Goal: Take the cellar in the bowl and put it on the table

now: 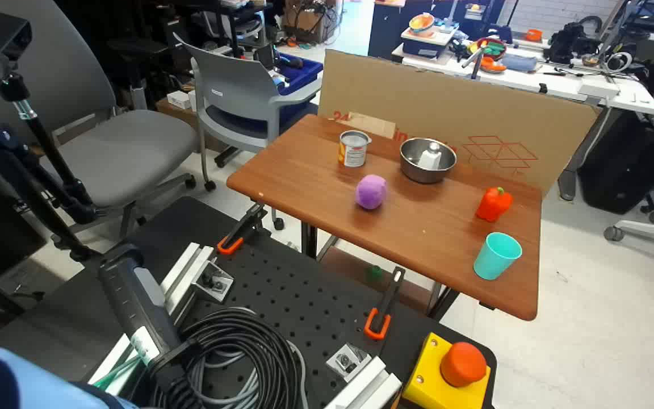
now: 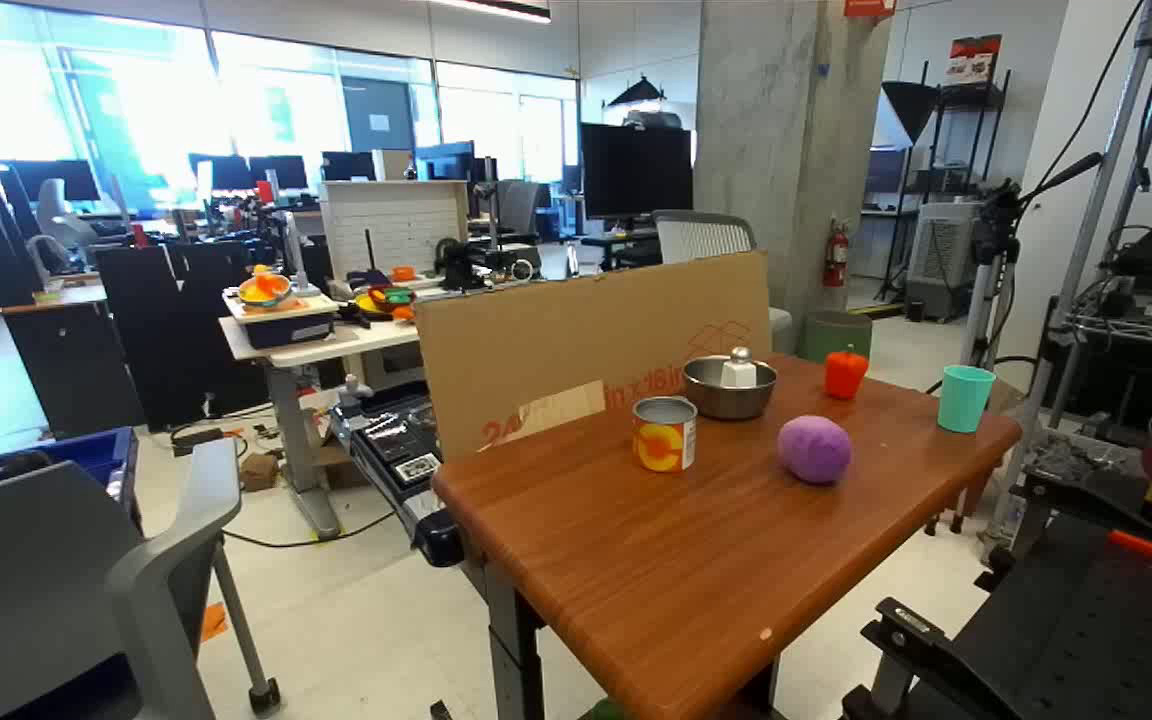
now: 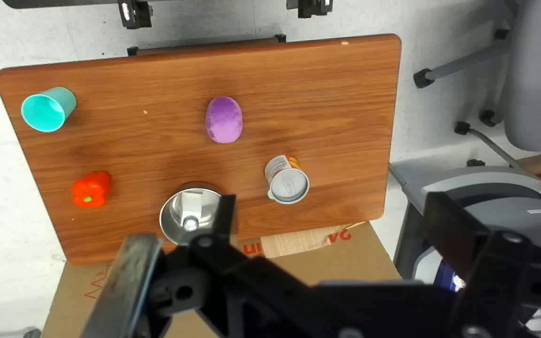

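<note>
My spread black gripper [image 3: 334,213] is hanging, in wrist view, right of the upright white cellar [image 3: 191,206] in its round steel bowl [image 3: 169,219] by the wooden table's [image 3: 308,98] lower edge.

- The worktop [image 3: 336,94] is coloured reddish-brown and streaked with darker wood grain.
- The cellar [image 2: 738,375] is seen in white, topped with silver.
- The bowl [image 2: 729,402] is toned in silvery grey.
- The ball [image 2: 814,450] is tinted purple, mottled lighter and darker in the wrist view.
- The can [image 2: 661,440] is wrapped in orange and yellow, with a white panel of small print.
- The cup [image 1: 497,258] is coloured turquoise.
- The pepper [image 1: 494,205] is coloured orange-red and capped with green.
- The cardboard [image 1: 446,108] is coloured tan and marked with red lettering and red line drawing.
</note>
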`<state>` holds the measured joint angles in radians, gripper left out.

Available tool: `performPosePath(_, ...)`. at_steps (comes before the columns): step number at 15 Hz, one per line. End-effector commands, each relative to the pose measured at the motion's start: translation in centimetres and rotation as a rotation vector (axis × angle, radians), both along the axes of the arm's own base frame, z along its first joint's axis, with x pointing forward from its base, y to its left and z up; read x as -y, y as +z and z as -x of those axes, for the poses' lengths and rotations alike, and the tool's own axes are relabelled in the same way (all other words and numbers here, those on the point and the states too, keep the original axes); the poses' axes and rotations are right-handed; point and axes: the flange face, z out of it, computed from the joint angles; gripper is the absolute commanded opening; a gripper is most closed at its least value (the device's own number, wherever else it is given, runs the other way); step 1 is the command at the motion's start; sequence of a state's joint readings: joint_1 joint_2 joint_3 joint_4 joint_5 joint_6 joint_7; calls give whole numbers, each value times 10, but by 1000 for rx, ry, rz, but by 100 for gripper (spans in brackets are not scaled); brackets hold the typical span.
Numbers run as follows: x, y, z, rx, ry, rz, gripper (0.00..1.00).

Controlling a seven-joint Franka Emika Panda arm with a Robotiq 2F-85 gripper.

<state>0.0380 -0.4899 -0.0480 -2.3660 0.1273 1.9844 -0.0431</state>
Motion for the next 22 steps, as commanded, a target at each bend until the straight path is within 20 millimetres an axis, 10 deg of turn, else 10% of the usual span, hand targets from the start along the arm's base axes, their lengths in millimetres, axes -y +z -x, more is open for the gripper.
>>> performPosePath(1,0,1,0,0,0,0,100)
performPosePath(8,1,-5,-3,6,-6,3,100)
performPosePath(17,35,-139,-89,-6,-76,127,100)
performPosePath(22,55,-181,-141,-1,-93,194,100)
